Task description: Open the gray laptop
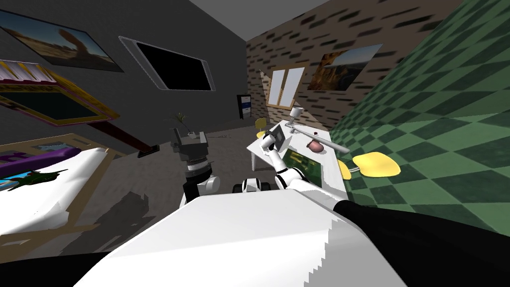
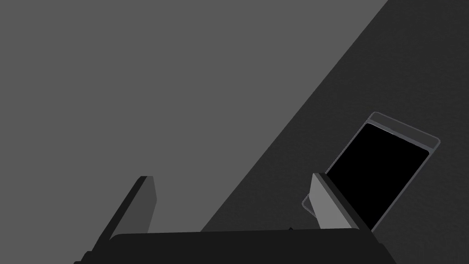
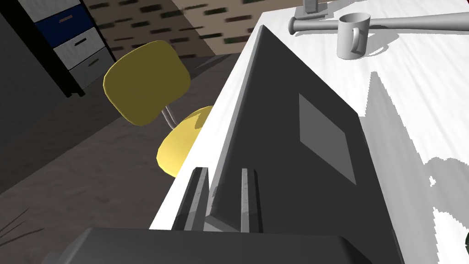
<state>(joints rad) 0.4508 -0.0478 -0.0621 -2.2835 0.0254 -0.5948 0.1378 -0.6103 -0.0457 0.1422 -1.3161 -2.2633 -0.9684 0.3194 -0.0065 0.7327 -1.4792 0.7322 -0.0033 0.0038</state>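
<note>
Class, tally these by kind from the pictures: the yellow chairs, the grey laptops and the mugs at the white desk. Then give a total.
yellow chairs: 2
grey laptop: 1
mug: 1
Total: 4

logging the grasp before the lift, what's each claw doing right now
Left claw: open, holding nothing.
Right claw: closed on the edge of the dark grey flat laptop lid.
</note>
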